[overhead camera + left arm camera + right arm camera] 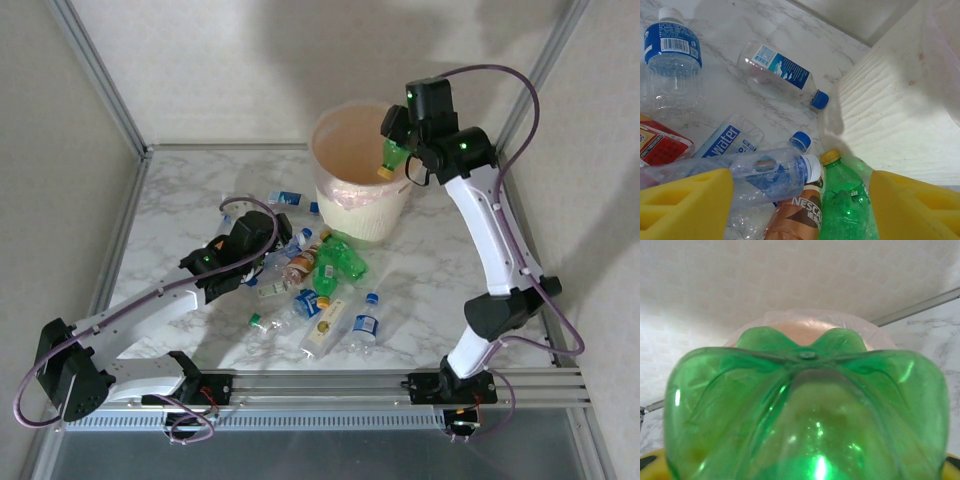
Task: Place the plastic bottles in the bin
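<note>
My right gripper point(398, 148) is shut on a green bottle point(392, 157) with an orange cap, hanging cap-down over the right rim of the cream bin point(350, 215). The right wrist view looks along the green bottle's base point(805, 405) toward the lined bin mouth point(767, 320). My left gripper point(800, 200) stands open low over the bottle pile point(320, 275) beside the bin. Between its yellow fingers point(685, 205) lie a clear white-capped bottle point(760, 175), a brown Nescafe bottle point(797, 215) and a green yellow-capped bottle point(842, 200).
More clear bottles lie on the marble table: one blue-capped near the bin wall point(782, 70), one white-capped at far left point(672, 65), one blue-capped and one green-capped toward the front edge point(365, 325). Metal frame posts point(100, 75) and walls close in the table.
</note>
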